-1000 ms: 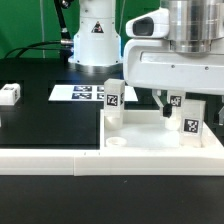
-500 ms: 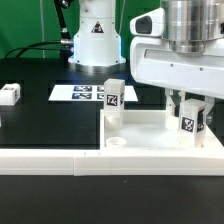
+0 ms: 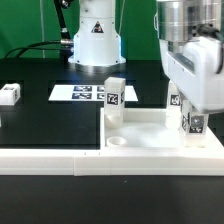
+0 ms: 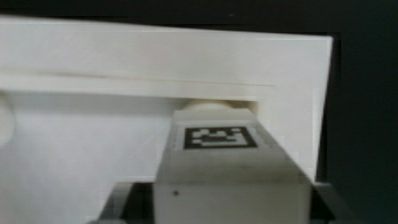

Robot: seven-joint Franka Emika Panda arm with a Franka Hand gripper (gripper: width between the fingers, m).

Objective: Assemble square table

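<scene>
The square table's white slab point(image 3: 150, 140) lies rim-up on the black table, with an open round socket point(image 3: 117, 142) at its near corner. One tagged leg block point(image 3: 113, 98) stands upright on the slab's far corner, toward the exterior view's left. A second tagged leg point(image 3: 175, 100) stands behind the hand. My gripper point(image 3: 195, 121) is shut on a third leg block point(image 3: 196, 129), held slightly tilted over the slab's right side. In the wrist view that leg point(image 4: 219, 150) fills the space between my fingers point(image 4: 128, 202), its end at a corner socket point(image 4: 214, 103).
A loose leg block point(image 3: 10, 94) lies at the exterior view's far left. The marker board point(image 3: 80, 93) lies flat behind the slab. A long white L-shaped rail point(image 3: 50, 158) runs along the front. The robot's base point(image 3: 95, 35) stands at the back.
My jaws have closed onto the leg block on the slab's right side. The hand has since turned in place, turning the leg with it.
</scene>
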